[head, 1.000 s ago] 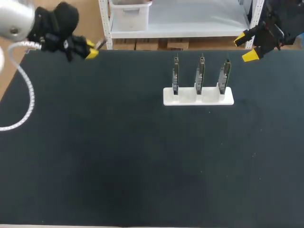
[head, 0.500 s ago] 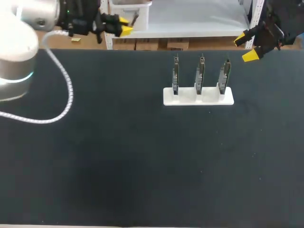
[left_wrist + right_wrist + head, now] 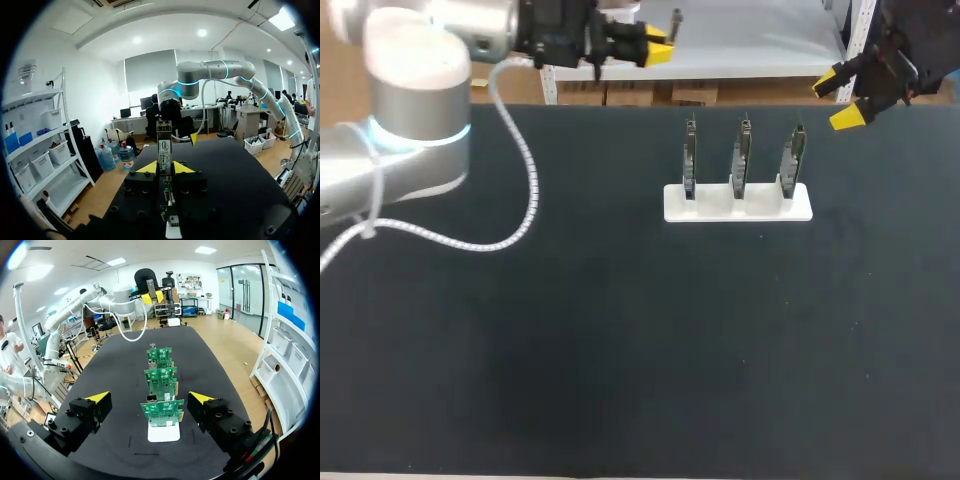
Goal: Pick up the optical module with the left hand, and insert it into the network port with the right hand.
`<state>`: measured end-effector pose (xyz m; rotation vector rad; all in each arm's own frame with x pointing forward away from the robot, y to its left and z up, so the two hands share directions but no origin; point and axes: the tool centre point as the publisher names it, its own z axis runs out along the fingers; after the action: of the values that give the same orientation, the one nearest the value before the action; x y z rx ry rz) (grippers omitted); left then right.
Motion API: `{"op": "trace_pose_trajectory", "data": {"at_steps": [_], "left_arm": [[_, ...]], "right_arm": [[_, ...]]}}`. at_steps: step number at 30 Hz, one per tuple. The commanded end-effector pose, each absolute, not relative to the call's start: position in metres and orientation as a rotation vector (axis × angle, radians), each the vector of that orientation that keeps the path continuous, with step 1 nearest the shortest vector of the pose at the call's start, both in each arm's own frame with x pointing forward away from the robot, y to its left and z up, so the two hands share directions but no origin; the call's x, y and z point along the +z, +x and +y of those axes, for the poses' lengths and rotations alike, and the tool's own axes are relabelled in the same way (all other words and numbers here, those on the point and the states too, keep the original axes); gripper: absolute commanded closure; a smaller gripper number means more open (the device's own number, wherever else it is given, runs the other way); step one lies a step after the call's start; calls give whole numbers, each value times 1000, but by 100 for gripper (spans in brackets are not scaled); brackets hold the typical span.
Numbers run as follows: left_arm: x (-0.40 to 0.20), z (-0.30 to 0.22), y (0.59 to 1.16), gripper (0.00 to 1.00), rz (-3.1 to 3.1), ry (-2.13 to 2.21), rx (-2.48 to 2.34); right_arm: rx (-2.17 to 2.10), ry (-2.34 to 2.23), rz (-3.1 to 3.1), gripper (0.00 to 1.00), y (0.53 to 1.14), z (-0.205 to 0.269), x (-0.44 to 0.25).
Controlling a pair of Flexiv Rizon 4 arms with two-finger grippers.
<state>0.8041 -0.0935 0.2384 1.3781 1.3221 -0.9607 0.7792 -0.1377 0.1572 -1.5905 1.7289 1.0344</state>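
My left gripper (image 3: 657, 49) hangs over the table's far edge, left of the boards, shut on the optical module (image 3: 675, 18). In the left wrist view the slim module (image 3: 164, 144) stands upright between the yellow tips of that gripper (image 3: 165, 168). Three green network boards (image 3: 741, 157) stand in a white holder (image 3: 738, 203) at the back right. My right gripper (image 3: 841, 97) is open at the far right, just behind the rightmost board. In the right wrist view the open gripper (image 3: 149, 399) faces the row of boards (image 3: 162, 411), with the left arm's module (image 3: 150, 288) beyond them.
The black table mat (image 3: 620, 340) spreads across the whole near side. My left arm's white cable (image 3: 520, 190) loops over the mat at the left.
My left arm has swung to the right along the far edge, carrying the module toward the boards. The right arm has not moved.
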Motion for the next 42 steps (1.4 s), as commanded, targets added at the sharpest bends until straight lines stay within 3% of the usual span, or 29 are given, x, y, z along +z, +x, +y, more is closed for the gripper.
{"op": "trace_pose_trajectory", "data": {"at_steps": [1,42], "left_arm": [[228,-133,813,100,1279,1393,-1025],[203,-224,795,100,1221,1254,-1196]], "right_arm": [[1033,-1591,1729,0,779,-137,157],[1033,-1591,1729,0,779,-137,157]]}}
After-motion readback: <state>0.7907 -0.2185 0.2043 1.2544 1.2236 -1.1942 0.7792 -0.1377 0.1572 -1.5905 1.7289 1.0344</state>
